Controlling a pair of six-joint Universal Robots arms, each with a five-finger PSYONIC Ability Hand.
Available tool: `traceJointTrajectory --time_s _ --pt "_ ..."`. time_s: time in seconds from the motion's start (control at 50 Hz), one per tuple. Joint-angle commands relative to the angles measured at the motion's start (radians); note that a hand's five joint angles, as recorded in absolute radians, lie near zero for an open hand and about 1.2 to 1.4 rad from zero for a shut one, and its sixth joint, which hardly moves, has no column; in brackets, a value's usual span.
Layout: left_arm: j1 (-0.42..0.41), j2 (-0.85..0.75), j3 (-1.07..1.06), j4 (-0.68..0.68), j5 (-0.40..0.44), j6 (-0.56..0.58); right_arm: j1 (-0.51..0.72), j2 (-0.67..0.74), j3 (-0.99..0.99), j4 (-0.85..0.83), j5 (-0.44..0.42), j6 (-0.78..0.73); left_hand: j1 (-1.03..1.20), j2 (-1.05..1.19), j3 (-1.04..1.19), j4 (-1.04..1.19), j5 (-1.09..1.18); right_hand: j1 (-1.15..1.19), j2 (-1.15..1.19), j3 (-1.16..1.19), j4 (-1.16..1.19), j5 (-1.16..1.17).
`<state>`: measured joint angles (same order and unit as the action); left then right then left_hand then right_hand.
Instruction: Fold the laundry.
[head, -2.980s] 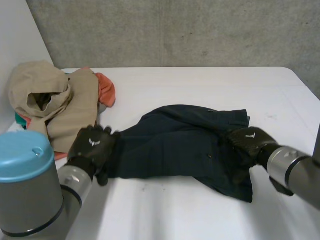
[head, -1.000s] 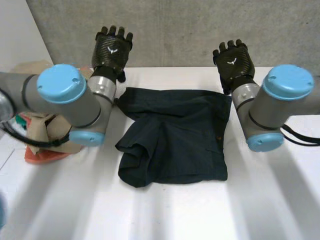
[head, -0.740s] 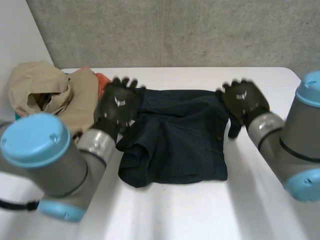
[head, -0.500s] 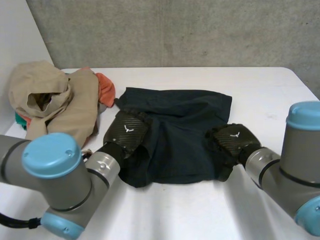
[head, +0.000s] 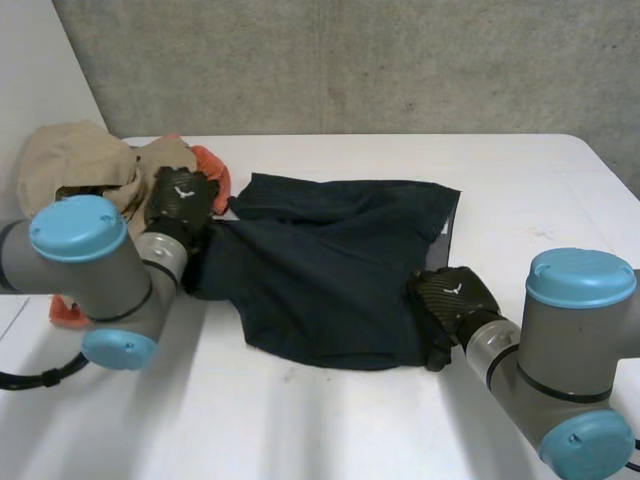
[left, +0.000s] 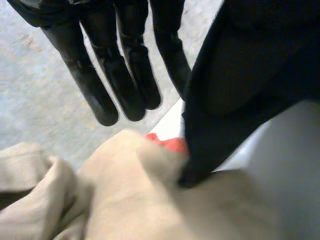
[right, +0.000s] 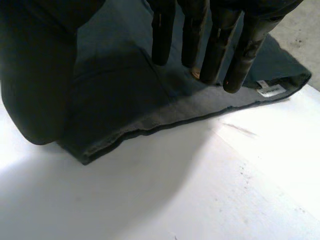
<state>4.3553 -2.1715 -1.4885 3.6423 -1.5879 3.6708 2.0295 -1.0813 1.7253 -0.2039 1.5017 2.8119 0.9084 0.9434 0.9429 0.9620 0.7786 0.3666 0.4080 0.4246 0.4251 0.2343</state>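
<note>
Dark navy shorts (head: 330, 270) lie spread on the white table (head: 350, 430). My left hand (head: 180, 200) is at their left edge, next to the clothes pile. In the left wrist view its fingers (left: 120, 65) are straight, and a raised point of the dark cloth (left: 235, 85) hangs from the thumb side over a beige garment (left: 125, 200). My right hand (head: 450, 293) rests on the near right corner of the shorts. Its straight fingers (right: 210, 45) reach down to the cloth (right: 200, 105) beside a small white label (right: 270, 89).
A pile of laundry sits at the table's far left: a beige garment (head: 80, 160) with an orange piece (head: 210, 170) beside it. A concrete wall (head: 350, 60) runs behind the table. The table's right edge is close to my right arm.
Both hands came back from the far edge onto the shorts. The left hand went out to the left edge, drawing the cloth wider that way. The right hand settled at the near right corner.
</note>
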Motion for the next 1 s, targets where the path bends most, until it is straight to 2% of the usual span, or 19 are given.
traceJointTrajectory --time_s 0.02,0.12,0.18,0.22,0.26,0.32,0.48,0.62,0.68,0.86,1.0 --pt "0.004 0.008 -0.029 -0.007 0.011 0.009 0.012 0.011 -0.004 -0.023 -0.001 -0.003 -0.454 -0.489 -0.489 -0.508 -0.499 0.232 0.191 0.174 0.173 0.190" --pt "-0.010 0.120 -0.071 -0.011 0.008 0.006 0.018 0.018 -0.003 -0.042 0.002 -0.017 -0.501 -0.536 -0.536 -0.555 -0.546 0.422 0.381 0.364 0.364 0.380" --pt "-0.002 0.244 -0.145 -0.013 0.009 0.002 0.018 0.009 0.005 -0.042 0.002 -0.025 -0.501 -0.536 -0.536 -0.555 -0.546 0.733 0.692 0.675 0.675 0.691" --pt "-0.002 0.304 -0.182 -0.013 0.011 0.002 0.017 0.003 0.008 -0.042 0.002 -0.026 -0.501 -0.536 -0.536 -0.555 -0.546 0.825 0.783 0.767 0.766 0.783" --pt "-0.009 0.382 -0.244 -0.017 0.022 0.002 0.011 -0.018 0.013 -0.042 -0.003 -0.028 -0.498 -0.533 -0.533 -0.552 -0.543 1.028 0.987 0.970 0.970 0.986" --pt "-0.016 0.439 -0.318 -0.036 0.043 0.003 0.002 -0.057 0.017 -0.040 -0.012 -0.040 -0.489 -0.524 -0.524 -0.543 -0.534 1.030 0.988 0.972 0.971 0.987" --pt "-0.089 0.555 -0.510 -0.200 0.089 -0.005 -0.005 -0.117 0.036 -0.023 -0.011 -0.115 -0.472 -0.507 -0.506 -0.525 -0.517 1.030 0.988 0.972 0.971 0.987" --pt "-0.095 0.536 -0.572 -0.223 0.086 -0.003 -0.046 -0.128 0.048 -0.015 -0.012 -0.135 -0.328 -0.363 -0.363 -0.382 -0.373 1.030 0.988 0.972 0.971 0.987" --pt "-0.092 0.463 -0.562 -0.209 0.086 -0.002 -0.049 -0.131 0.045 -0.014 -0.011 -0.137 -0.307 -0.342 -0.342 -0.361 -0.352 1.030 0.988 0.972 0.971 0.987" --pt "-0.068 0.288 -0.495 -0.074 0.083 0.012 -0.087 -0.155 0.051 0.006 -0.021 -0.134 -0.316 -0.351 -0.351 -0.370 -0.361 1.030 0.988 0.972 0.971 0.987" --pt "-0.066 0.187 -0.435 -0.034 0.082 0.015 -0.087 -0.154 0.054 0.006 -0.040 -0.132 -0.307 -0.342 -0.342 -0.361 -0.352 1.030 0.988 0.972 0.971 0.987"
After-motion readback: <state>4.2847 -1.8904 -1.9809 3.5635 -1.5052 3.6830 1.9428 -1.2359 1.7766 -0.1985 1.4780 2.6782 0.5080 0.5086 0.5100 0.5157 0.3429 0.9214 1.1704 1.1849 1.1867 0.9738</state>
